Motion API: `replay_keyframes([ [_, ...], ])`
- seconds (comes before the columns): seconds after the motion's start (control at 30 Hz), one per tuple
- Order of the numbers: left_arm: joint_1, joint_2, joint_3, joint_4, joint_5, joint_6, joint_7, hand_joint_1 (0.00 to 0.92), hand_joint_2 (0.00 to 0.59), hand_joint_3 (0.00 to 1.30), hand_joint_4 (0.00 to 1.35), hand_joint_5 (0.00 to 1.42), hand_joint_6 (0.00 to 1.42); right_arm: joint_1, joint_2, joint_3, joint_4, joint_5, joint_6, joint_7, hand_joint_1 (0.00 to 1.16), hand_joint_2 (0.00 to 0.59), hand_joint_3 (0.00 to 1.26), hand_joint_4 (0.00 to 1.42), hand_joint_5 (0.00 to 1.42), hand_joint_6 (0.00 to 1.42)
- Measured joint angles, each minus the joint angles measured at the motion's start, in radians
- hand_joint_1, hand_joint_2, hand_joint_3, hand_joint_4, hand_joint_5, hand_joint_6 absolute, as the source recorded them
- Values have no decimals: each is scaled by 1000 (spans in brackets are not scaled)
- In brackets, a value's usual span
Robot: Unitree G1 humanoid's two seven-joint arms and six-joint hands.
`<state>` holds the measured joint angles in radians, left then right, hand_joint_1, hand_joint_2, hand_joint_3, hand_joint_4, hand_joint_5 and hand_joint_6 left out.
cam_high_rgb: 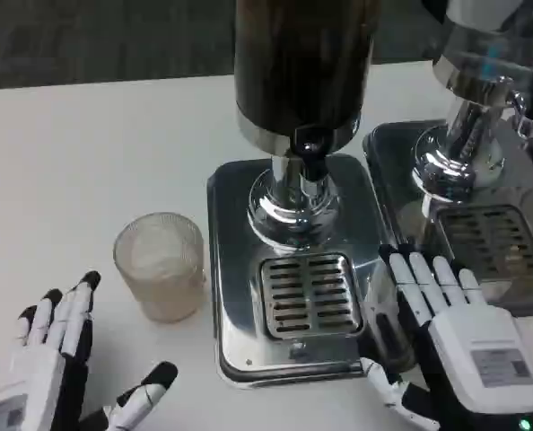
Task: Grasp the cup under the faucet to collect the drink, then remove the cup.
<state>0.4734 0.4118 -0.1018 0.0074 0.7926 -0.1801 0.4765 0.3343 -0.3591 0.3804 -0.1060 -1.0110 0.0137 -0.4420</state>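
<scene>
A ribbed, translucent cup (161, 265) stands upright on the white table, left of the drink dispenser's steel base (235, 215). The dispenser's dark tank (298, 63) rises above a black faucet (311, 153), with a slotted drip grate (307, 292) below it; nothing stands on the grate. My left hand (60, 359) lies at the bottom left, fingers spread, a little short of the cup and holding nothing. My right hand (455, 337) rests at the bottom right, fingers straight and apart, its fingertips between the two steel bases.
A second dispenser (482, 135) with its own steel base and drip grate (491, 238) stands at the right. Bare white table (69, 153) stretches to the left and behind the cup. The table's far edge meets a dark floor.
</scene>
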Motion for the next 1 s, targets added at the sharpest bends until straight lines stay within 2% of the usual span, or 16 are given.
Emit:
replay_keyframes([
  [0.5,-13,0,-7,-2,5,1,0,0,159,0,0,0,0,-9,-2,-1,3,16,-1,5,302,457,15,0,0,0],
  [0.73,-54,-3,6,-13,0,1,0,0,119,0,0,0,0,-20,-3,0,14,15,-1,16,307,457,15,0,0,1],
  [1.0,-146,6,36,35,-39,-26,3,0,31,0,0,0,0,-19,14,3,14,5,19,17,313,457,15,0,0,49],
])
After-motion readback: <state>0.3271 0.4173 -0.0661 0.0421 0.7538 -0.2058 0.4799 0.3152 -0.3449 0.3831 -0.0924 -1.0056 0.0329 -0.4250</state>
